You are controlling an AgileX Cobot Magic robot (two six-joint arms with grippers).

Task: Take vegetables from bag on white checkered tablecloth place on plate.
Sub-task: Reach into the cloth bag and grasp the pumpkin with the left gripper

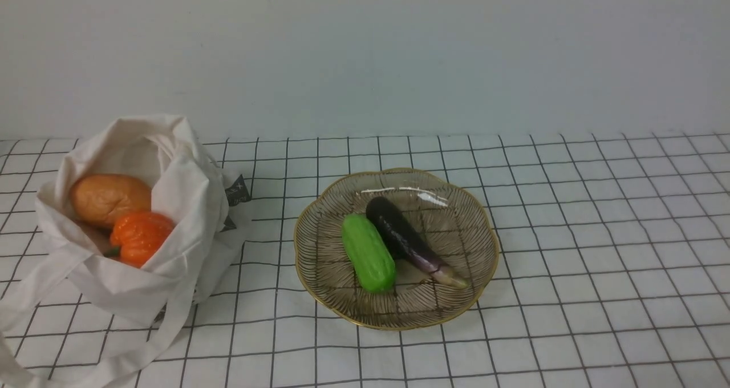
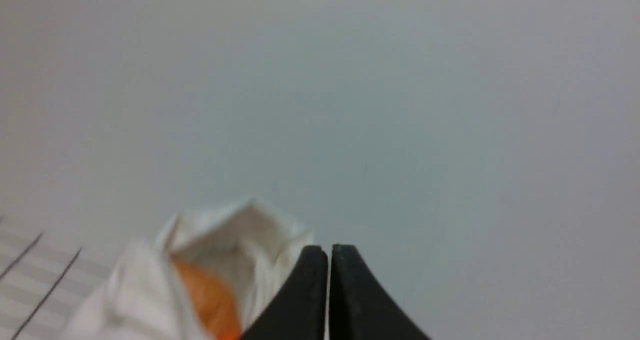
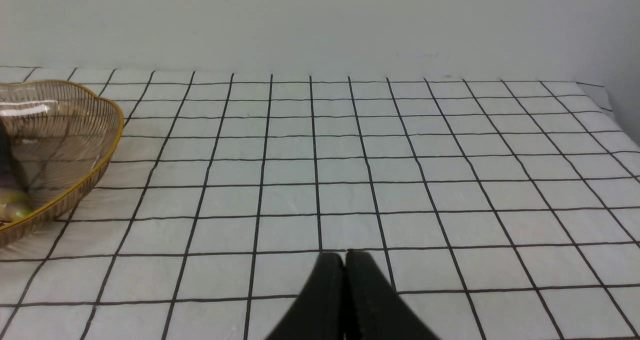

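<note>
In the front view, a glossy, ribbed orange pumpkin (image 1: 141, 237) is seen inside the soft cloth bag (image 1: 194, 222), beside a smooth tan loaf (image 1: 111, 198); a bumpy green cucumber (image 1: 369, 254) and an eggplant (image 1: 408, 234) are held by the scalloped glass plate (image 1: 399, 314). Only in the wrist views are the left claw (image 2: 330, 252) and right claw (image 3: 345, 257) shown, both closed.

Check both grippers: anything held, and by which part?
Nothing held. The left gripper and right gripper are both shut with nothing between their fingertips; the orange toy pumpkin sits in the cloth tote.
</note>
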